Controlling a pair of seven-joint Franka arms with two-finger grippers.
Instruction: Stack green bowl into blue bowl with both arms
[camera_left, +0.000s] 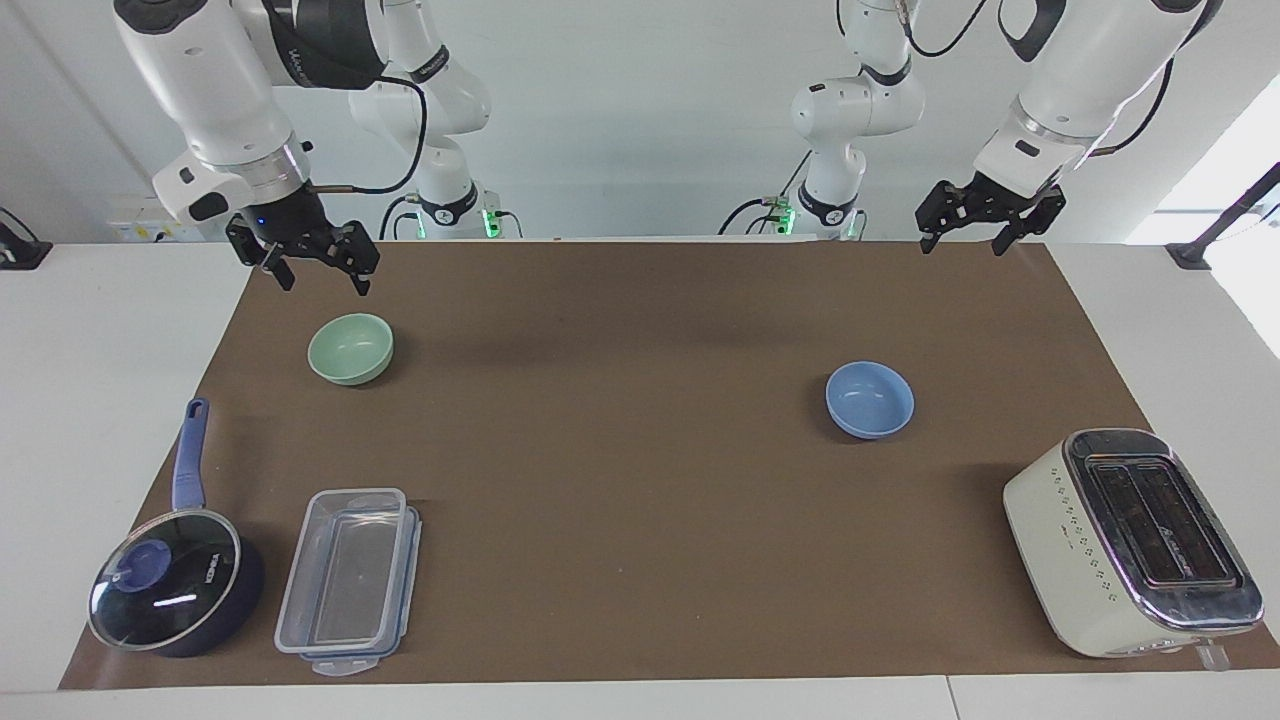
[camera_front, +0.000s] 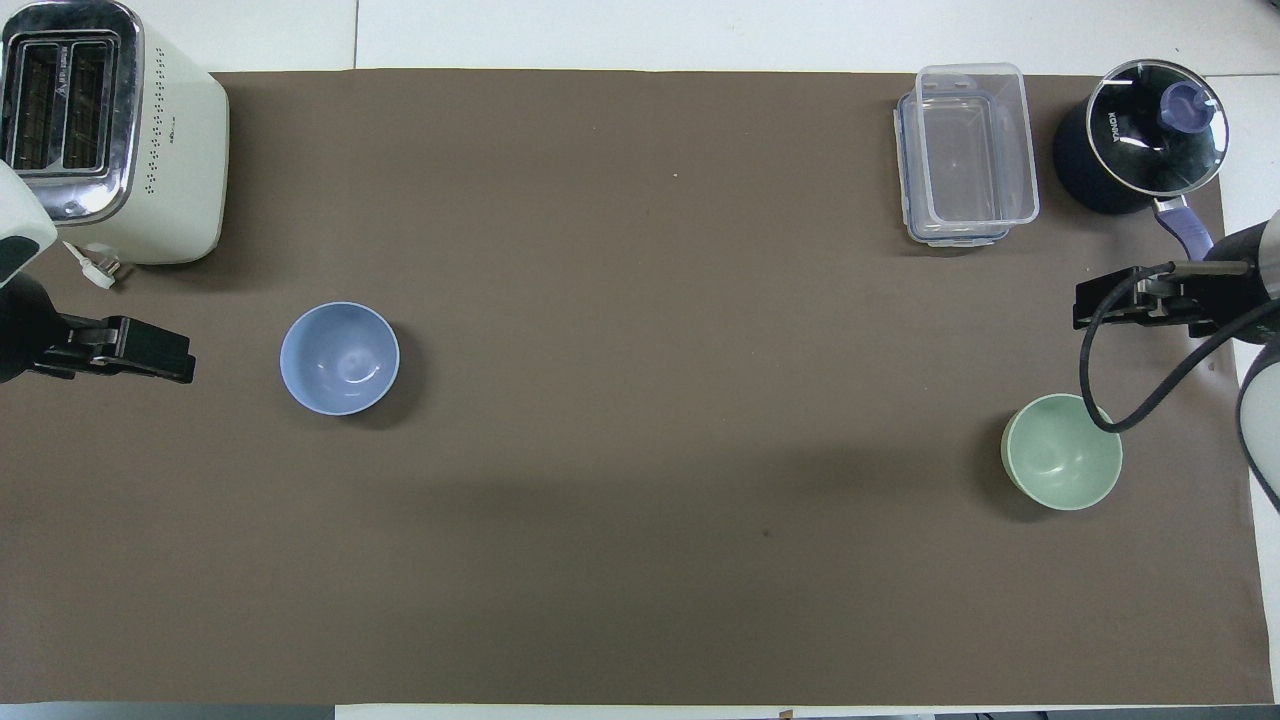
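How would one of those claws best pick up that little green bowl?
Probably by its rim. The green bowl sits upright, mouth open, with smooth rounded sides that offer no handle. Coming straight down from above, one finger inside and one outside the thin wall, looks safest. The right gripper hangs open above the mat beside it.

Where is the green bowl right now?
The green bowl sits upright on the brown mat toward the right arm's end, nearer the robots than the clear container, with the right gripper raised above it.
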